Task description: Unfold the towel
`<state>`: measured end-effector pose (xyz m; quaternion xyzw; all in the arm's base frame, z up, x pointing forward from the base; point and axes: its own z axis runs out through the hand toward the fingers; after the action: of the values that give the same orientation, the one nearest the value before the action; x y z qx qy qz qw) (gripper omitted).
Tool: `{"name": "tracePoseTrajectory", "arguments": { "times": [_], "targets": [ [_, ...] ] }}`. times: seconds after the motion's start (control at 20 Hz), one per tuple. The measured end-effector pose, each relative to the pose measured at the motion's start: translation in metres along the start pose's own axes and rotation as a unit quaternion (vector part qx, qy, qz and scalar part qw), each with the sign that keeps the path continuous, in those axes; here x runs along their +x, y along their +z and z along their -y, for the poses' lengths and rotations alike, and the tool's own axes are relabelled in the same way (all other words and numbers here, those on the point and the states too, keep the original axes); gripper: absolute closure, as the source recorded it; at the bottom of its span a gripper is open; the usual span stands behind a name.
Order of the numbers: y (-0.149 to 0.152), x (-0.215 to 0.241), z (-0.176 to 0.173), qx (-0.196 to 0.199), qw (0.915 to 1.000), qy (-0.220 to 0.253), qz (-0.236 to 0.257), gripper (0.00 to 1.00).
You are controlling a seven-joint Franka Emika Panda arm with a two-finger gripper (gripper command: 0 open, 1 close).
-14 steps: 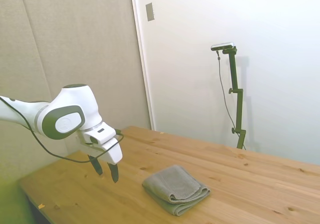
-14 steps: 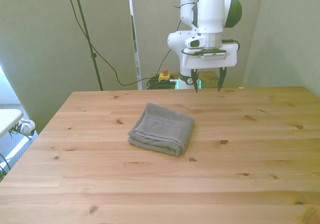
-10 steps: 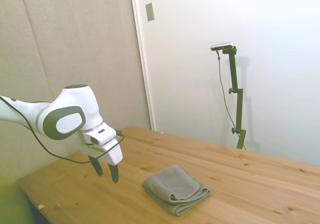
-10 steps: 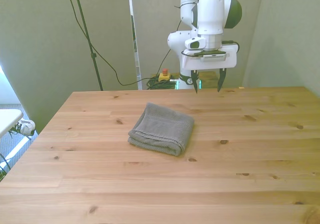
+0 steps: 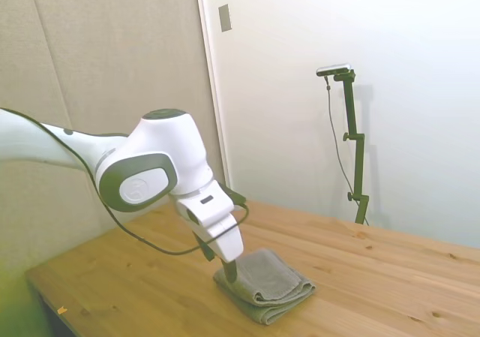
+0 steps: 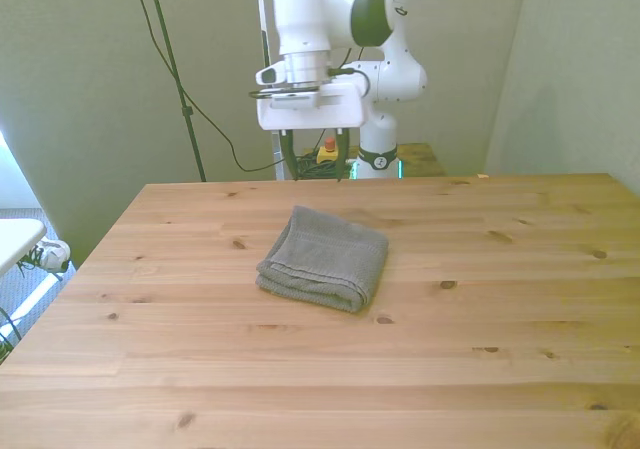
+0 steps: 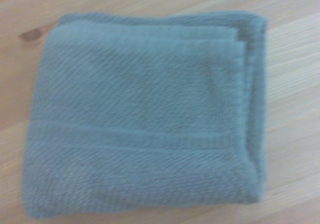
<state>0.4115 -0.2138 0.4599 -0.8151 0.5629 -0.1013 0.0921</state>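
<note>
Folded towel on bare table

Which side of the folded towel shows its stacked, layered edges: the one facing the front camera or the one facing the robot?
The towel shows its stacked layers on the side facing the front camera; the side towards the gripper looks flat.

White arm w/ grey joints, blk cable

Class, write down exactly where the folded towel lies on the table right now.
In the front view the towel lies folded on the wooden table, slightly toward the front view's left of centre, with the gripper above its far edge.
</note>
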Motion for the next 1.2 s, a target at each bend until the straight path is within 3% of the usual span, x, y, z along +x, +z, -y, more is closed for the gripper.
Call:
{"name": "tracePoseTrajectory", "arguments": {
  "times": [0.2, 0.6, 0.65, 1.2],
  "targets": [
    [0.019, 0.037, -0.018, 0.028, 0.9991, 0.031, 0.008, 0.0],
    [0.07, 0.055, -0.017, 0.051, 0.9975, 0.023, 0.043, 0.0],
    [0.072, 0.055, -0.015, 0.051, 0.9975, 0.018, 0.044, 1.0],
    [0.087, 0.048, -0.005, 0.051, 0.9971, -0.003, 0.056, 1.0]
  ]
}}
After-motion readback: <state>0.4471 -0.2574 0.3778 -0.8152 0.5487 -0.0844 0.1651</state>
